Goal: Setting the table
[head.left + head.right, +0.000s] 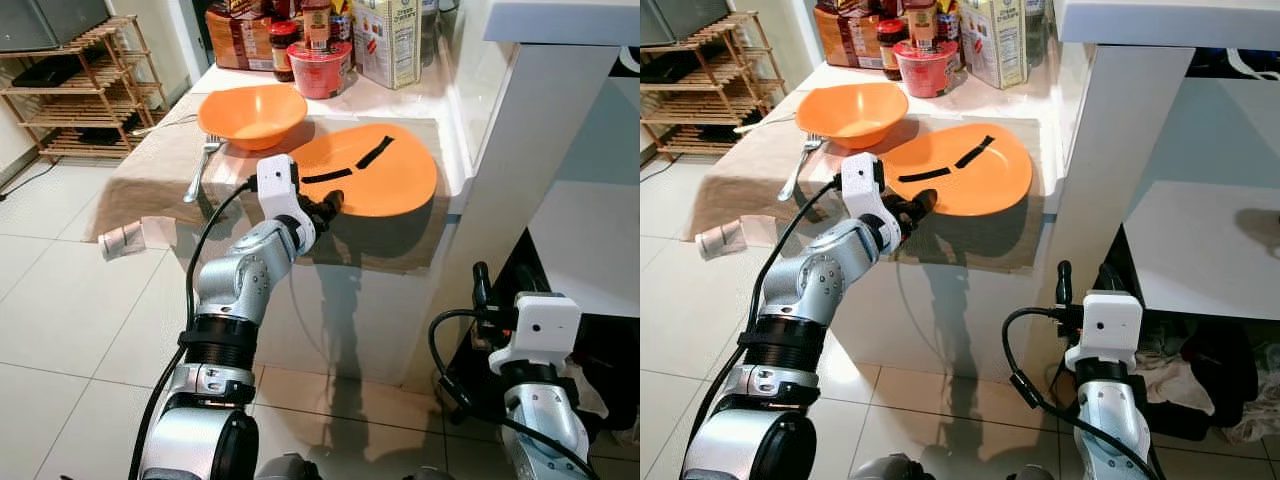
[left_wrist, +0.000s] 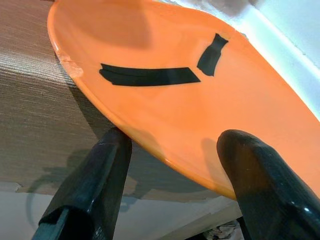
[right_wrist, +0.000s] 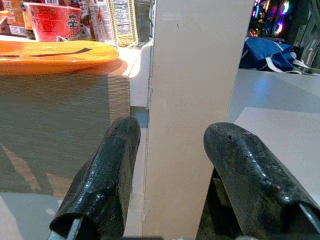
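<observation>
Your left end effector [image 1: 333, 204] is raised to the near edge of the table [image 1: 150, 170], its two black fingers [image 2: 92, 185] spread wide and not gripping anything. The orange plate [image 1: 380, 175] lies right in front of it on the brown cloth [image 1: 140, 185]. In the left wrist view the plate's near rim sits just above and between the fingertips, close to them, though you cannot tell whether either one touches it. Two black strips [image 2: 150, 76] mark the plate's face. Beyond the end effector and to its left sits the orange bowl [image 1: 250, 113], with a fork [image 1: 200, 168] lying on the cloth beside the bowl. Further back stand a red cup [image 1: 320, 70], a jar [image 1: 284, 48] and a carton [image 1: 388, 40].

Your right end effector [image 3: 167, 150] is held beside the white table leg [image 3: 200, 75], at about the height of the table top, fingers wide apart and empty.
</observation>
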Robot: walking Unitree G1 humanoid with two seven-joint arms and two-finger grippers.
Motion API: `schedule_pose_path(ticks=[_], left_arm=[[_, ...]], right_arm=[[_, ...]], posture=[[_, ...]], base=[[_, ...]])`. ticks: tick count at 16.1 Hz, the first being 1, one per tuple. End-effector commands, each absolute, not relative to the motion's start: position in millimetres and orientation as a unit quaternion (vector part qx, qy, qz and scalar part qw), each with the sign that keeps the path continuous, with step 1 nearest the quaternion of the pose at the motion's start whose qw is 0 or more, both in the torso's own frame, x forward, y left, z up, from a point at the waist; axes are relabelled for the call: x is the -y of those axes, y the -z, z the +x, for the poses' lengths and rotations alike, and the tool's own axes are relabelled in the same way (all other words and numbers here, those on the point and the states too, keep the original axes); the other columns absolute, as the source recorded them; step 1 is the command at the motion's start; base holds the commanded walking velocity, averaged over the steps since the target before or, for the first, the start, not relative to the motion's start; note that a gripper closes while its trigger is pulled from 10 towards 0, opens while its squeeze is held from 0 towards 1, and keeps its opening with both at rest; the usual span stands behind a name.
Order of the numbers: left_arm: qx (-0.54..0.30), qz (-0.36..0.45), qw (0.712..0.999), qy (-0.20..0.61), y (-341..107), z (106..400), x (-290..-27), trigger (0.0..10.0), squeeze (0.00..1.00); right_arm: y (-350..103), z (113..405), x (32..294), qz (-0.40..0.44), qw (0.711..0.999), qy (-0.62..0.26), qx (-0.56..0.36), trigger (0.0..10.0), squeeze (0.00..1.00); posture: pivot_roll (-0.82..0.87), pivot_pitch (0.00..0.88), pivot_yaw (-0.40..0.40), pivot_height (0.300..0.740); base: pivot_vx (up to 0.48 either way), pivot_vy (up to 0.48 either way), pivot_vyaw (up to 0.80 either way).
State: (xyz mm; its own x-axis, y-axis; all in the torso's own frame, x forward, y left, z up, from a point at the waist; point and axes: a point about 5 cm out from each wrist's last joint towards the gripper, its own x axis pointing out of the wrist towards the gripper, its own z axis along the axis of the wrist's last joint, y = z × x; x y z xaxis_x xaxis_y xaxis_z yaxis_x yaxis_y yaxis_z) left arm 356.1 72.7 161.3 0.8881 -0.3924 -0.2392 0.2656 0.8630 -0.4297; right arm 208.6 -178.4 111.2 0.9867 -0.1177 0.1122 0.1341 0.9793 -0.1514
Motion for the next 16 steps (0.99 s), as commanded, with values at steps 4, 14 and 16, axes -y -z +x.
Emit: schedule_pose_path(ticks=[4, 14, 16], left_arm=[[-0.186, -0.221, 0.941, 0.176, -156, 357, -70, 0.0, 0.00], [-0.172, -0.269, 0.931, 0.176, -164, 360, -66, 0.0, 0.00], [-0.165, -0.292, 0.926, 0.172, -168, 361, -67, 0.0, 0.00]], right_arm=[[-114, 207, 176, -0.081, 0.993, 0.064, 0.052, 10.0, 0.00], [-114, 206, 176, -0.082, 0.993, 0.066, 0.050, 10.0, 0.00], [-114, 206, 177, -0.082, 0.993, 0.066, 0.050, 10.0, 0.00]], posture=[[-0.10, 0.000, 0.117, 0.707], [-0.10, 0.000, 0.114, 0.707], [-0.10, 0.000, 0.115, 0.707]], base=[[0.000, 0.000, 0.00], [0.000, 0.000, 0.00], [0.000, 0.000, 0.00]])
